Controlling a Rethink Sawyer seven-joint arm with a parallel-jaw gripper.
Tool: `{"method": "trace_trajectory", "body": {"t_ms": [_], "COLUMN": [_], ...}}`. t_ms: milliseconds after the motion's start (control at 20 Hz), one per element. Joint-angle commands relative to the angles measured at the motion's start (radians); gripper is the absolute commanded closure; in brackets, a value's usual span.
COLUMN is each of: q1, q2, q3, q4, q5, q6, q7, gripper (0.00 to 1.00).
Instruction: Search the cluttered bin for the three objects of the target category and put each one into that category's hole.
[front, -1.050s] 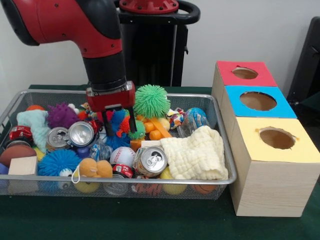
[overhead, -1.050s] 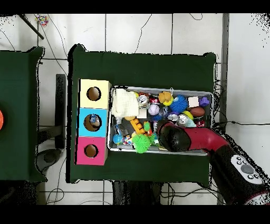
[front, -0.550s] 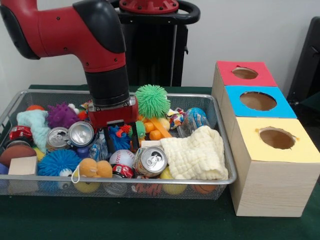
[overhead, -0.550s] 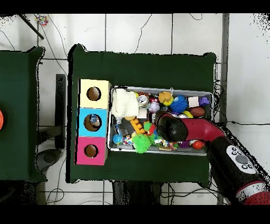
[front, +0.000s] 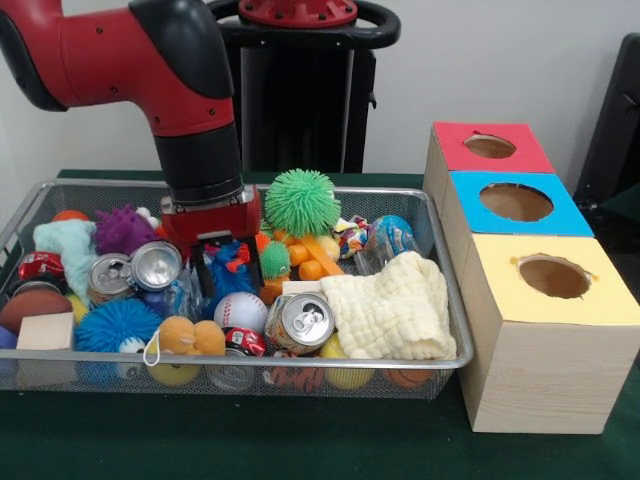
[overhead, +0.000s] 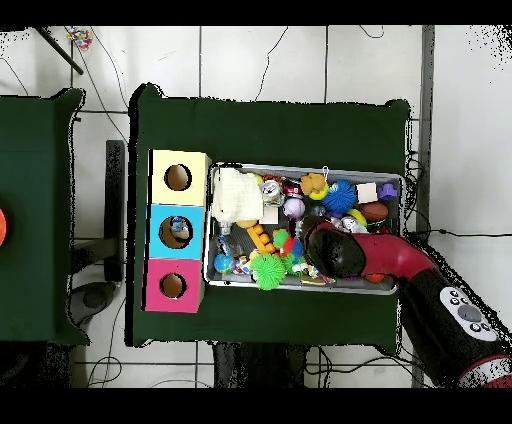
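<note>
The likely target, a blue plush toy (front: 228, 272), lies mid-bin, at 8 o'clock from the green ball (front: 303, 202). The tool (front: 228, 278) is down over it, fingers spread to either side, nothing held yet. The cans (front: 157, 266) and baseball (front: 241, 312) crowd it, so closing may snag a neighbour or slip off the soft toy. The bin (front: 440, 330) sits on the bench.

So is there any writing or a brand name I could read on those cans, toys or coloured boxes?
None can be read.
Soda can at the bin's front: its silver top and part of its printed side show; no label legible.
Small red can beside it: markings too blurred to read.
Baseball: red stitching only, no words.
Red, blue and yellow box tops: plain, each with a hole, no labels.
</note>
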Motion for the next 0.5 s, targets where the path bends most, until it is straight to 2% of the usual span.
{"method": "trace_trajectory", "body": {"t_ms": [50,500], "q1": [-0.059,-0.114], "q2": [0.009,0.001], "q3": [0.026,0.081], "q4": [0.036,-0.044], "q5": [-0.03,-0.004], "q6": [-0.018,0.097], "q7": [-0.01,-0.103], "gripper": [0.0,0.0]}}
